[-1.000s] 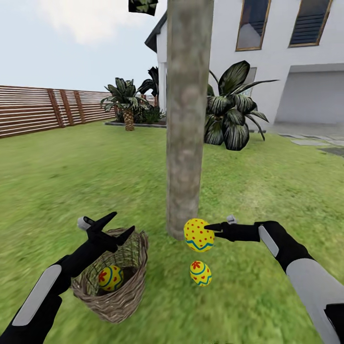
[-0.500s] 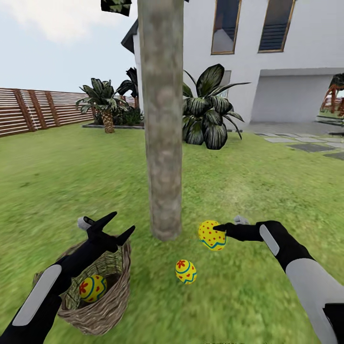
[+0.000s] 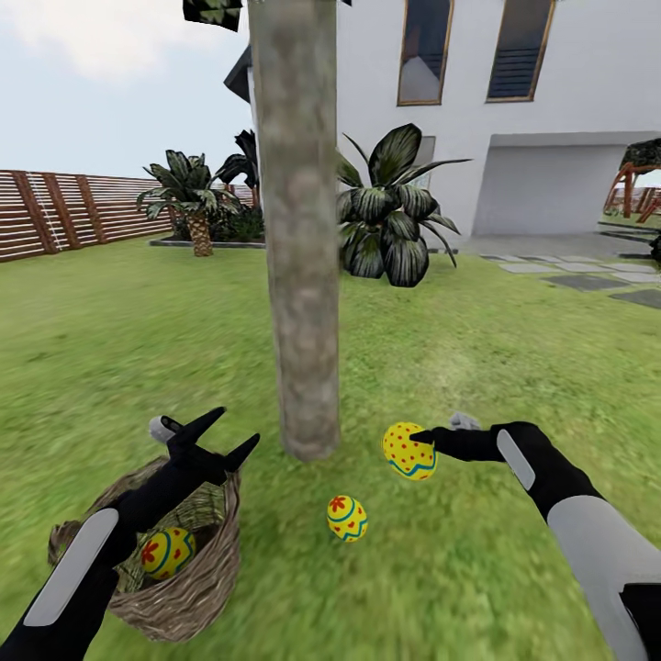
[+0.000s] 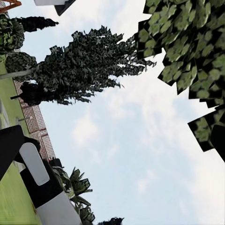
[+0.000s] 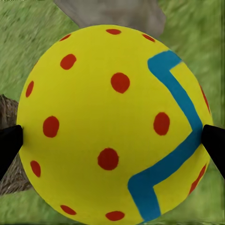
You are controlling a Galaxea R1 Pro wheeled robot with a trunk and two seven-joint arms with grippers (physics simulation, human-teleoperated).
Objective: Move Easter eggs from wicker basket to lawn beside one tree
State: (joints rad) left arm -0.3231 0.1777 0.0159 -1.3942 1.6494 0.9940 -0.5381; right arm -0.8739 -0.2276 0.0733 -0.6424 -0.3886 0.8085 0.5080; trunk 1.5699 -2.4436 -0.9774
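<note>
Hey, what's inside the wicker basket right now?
One Easter egg, yellow with red flowers and blue bands, shows through the wicker basket's open weave. The left arm crosses over the basket, so part of its inside is hidden.

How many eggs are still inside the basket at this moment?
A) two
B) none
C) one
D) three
C: one egg shows through the basket; another egg lies on the grass by the tree, and the right gripper holds the dotted egg.
</note>
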